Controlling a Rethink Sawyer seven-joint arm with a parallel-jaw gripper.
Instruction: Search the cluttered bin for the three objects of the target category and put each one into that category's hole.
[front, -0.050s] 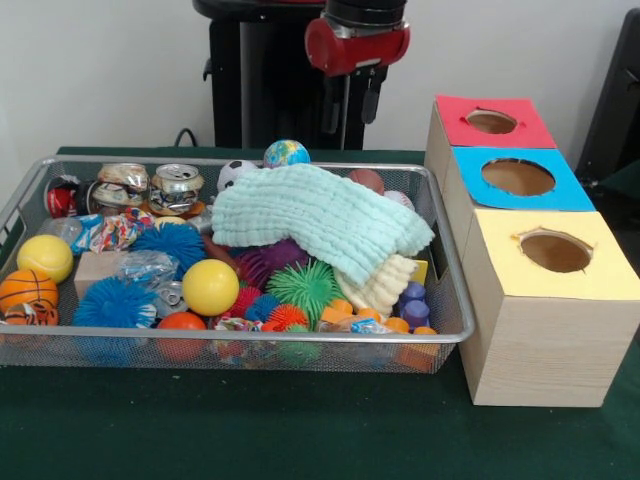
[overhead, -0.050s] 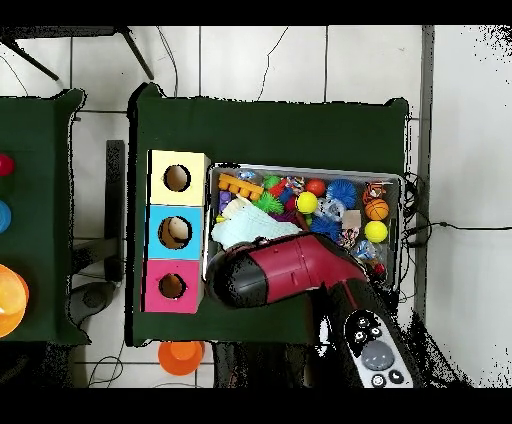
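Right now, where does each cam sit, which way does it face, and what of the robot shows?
Front view: sits across the table, tilted downward, facing the mesh bin and the three-hole box; the gripper hangs from above behind the bin.
Overhead view: sits above, looking straight down; the red arm covers the bin's near side.
Shared: bin, box, pale green cloth, yellow ball.

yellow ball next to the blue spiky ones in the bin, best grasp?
Come straight down on the yellow ball and close the claw across its widest part. It's round and smooth, sits high in the clutter with its top fully exposed, while spiky balls and wrappers crowd its flanks, so a side approach looks blocked. Probably the mesh bin wall rules out low angles too.
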